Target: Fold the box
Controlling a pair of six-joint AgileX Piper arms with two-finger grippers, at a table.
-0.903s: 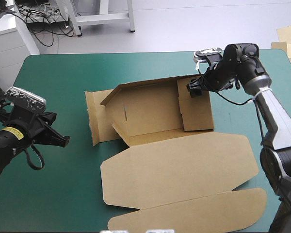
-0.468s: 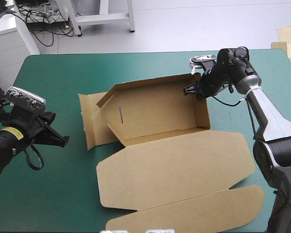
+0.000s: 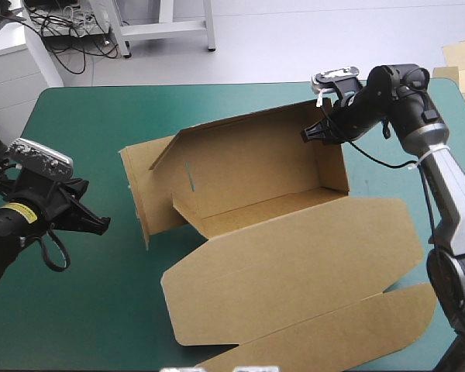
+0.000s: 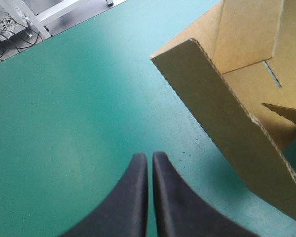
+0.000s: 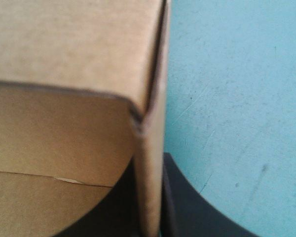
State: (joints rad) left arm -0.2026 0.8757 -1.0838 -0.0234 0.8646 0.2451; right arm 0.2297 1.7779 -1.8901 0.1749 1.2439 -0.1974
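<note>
Now pinching the box [image 3: 256,174] at its far right corner with the right gripper [image 3: 310,133], black fingers [image 5: 197,212] all but closed on the upright right wall, brown board sandwiched between them. Sitting around the middle of the table, a little toward the far right, with back wall and right wall raised, the left end flap [image 3: 136,194] standing tilted, and the wide lid [image 3: 294,279] spreading out toward the near edge. Holding the left gripper [image 3: 97,223] well apart from it, above the near left part of the table, its fingers pressed together into one point, grasping nothing, aimed toward the cut edge of the left end flap. Resting all of this on the teal-green cover [image 3: 101,124], faintly scuffed and speckled in the wrist views. Showing more pale board [image 3: 461,58] just past the far right corner. Looking beyond the far edge onto pale grey floor [image 3: 294,39], white frame legs [image 3: 170,27] and a tangle of dark cables [image 3: 66,39].
</note>
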